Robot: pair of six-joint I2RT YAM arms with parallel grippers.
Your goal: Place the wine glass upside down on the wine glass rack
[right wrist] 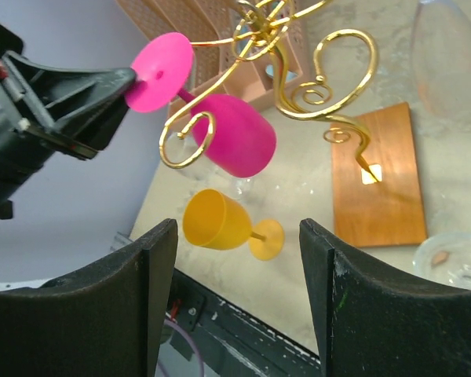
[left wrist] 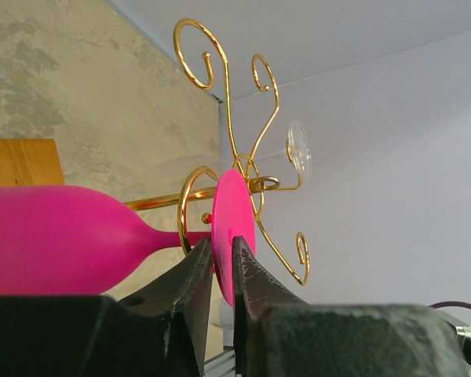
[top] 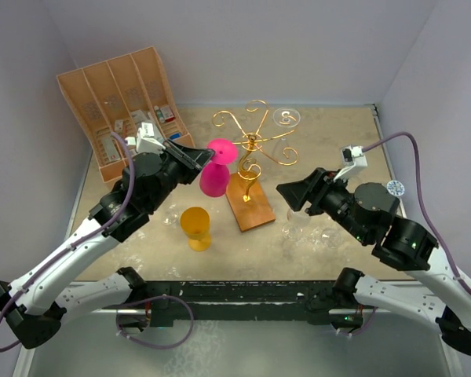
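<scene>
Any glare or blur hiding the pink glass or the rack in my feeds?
Top external: even light, pink wine glass and wine glass rack sharp, but the clear glasses by the right pincer nearly vanish against the mottled table. Left wrist: left pincer dark and soft in the foreground, rack crisp. Right wrist: bright glint on the rack's wooden base.

The wine glass rack [top: 251,141] is formed of thin gold metal wire with a bright, polished gloss. Its base [top: 259,214] is seen as smooth brown wood with a slight sheen. The pink wine glass [top: 214,177] is shown opaque, smooth and satin, as is the yellow glass [top: 196,224]. 1 clear glass [top: 286,118] is transparent and glossy. The surface [top: 330,133] is mottled beige, stone-like and matt. The organiser box [top: 102,86] is made of pale matt wood. The left hand [left wrist: 222,255] and right hand [right wrist: 237,259] are moulded in black, faintly grainy matt plastic.
</scene>
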